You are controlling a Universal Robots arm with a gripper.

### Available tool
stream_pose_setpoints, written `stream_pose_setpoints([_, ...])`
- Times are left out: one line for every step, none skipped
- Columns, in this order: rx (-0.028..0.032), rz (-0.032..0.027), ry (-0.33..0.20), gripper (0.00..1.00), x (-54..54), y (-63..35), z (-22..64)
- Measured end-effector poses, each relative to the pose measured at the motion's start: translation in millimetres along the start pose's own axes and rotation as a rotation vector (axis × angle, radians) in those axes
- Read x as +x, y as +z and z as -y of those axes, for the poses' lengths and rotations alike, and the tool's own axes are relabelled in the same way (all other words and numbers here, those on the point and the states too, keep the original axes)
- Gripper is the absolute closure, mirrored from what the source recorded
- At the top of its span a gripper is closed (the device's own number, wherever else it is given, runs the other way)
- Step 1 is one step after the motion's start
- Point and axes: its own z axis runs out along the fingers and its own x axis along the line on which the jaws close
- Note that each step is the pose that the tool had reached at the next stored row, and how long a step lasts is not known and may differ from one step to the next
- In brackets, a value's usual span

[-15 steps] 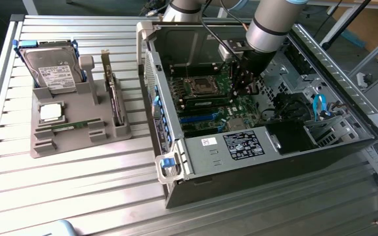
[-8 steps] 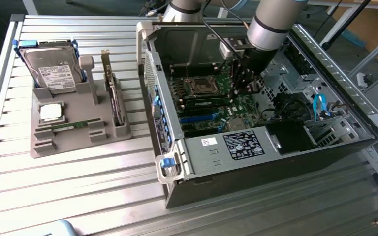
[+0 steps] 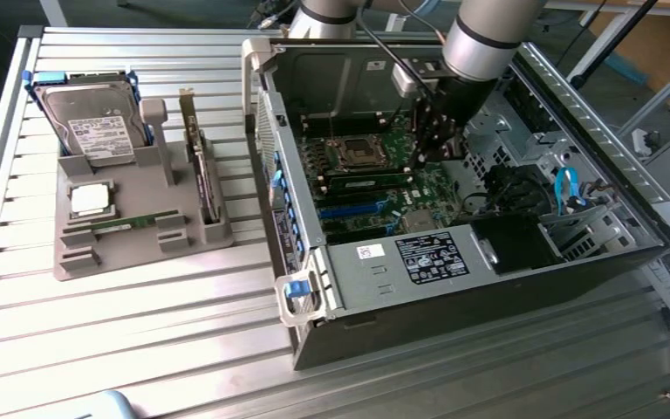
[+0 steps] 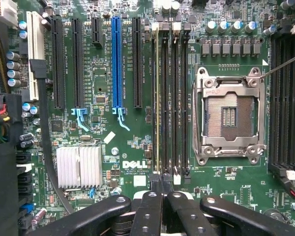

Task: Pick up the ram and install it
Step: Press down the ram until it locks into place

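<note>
One ram (image 4: 156, 98) stands edge-on in the outermost of several parallel memory slots on the green motherboard (image 4: 113, 142), next to the empty processor socket (image 4: 229, 118). From outside, this ram (image 3: 370, 183) lies low inside the open computer case (image 3: 463, 262). My gripper (image 4: 162, 186) is shut, fingertips together just off one end of that slot. I cannot tell whether they touch the stick. In the exterior view the gripper (image 3: 432, 148) hangs inside the case above the board. A second ram (image 3: 126, 224) lies in the grey tray (image 3: 137, 249).
The tray, at the exterior view's left, also holds a hard drive (image 3: 97, 122), a square silver processor (image 3: 91, 199) and an upright expansion card (image 3: 201, 170). Case walls surround the arm. Blue cables (image 3: 565, 188) and drive bays sit at the exterior view's right.
</note>
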Motion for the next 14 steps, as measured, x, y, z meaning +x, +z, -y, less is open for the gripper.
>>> stream_pose_setpoints([-0.0001, 0.0000, 0.000, 0.90, 0.0, -0.9, 0.0])
stream_pose_setpoints([-0.0001, 0.0000, 0.000, 0.90, 0.0, -1.8, 0.0])
stream_pose_setpoints([-0.0002, 0.0000, 0.000, 0.90, 0.0, -2.6, 0.1])
stream_pose_setpoints([-0.0003, 0.0001, 0.000, 0.90, 0.0, -3.6, 0.1])
stream_pose_setpoints([-0.0004, 0.0001, 0.000, 0.90, 0.0, -4.5, 0.2])
stream_pose_setpoints([-0.0005, 0.0000, 0.000, 0.90, 0.0, -5.5, 0.2])
stream_pose_setpoints([-0.0005, 0.0000, 0.000, 0.90, 0.0, -6.4, 0.2])
stream_pose_setpoints([-0.0005, 0.0001, 0.000, 0.90, 0.0, -6.9, 0.2])
stream_pose_setpoints([-0.0004, 0.0003, 0.000, 0.90, 0.0, -6.9, 0.2])
stream_pose_setpoints([-0.0004, 0.0003, 0.000, 0.90, 0.0, -6.9, 0.2])
stream_pose_setpoints([-0.0005, 0.0003, 0.000, 0.90, 0.0, -6.9, 0.2])
stream_pose_setpoints([-0.0005, 0.0001, 0.000, 0.90, 0.0, -6.9, 0.2])
stream_pose_setpoints([-0.0005, 0.0000, 0.000, 0.90, 0.0, -7.0, 0.2])
stream_pose_setpoints([-0.0005, 0.0000, 0.000, 0.90, 0.0, -7.0, 0.2])
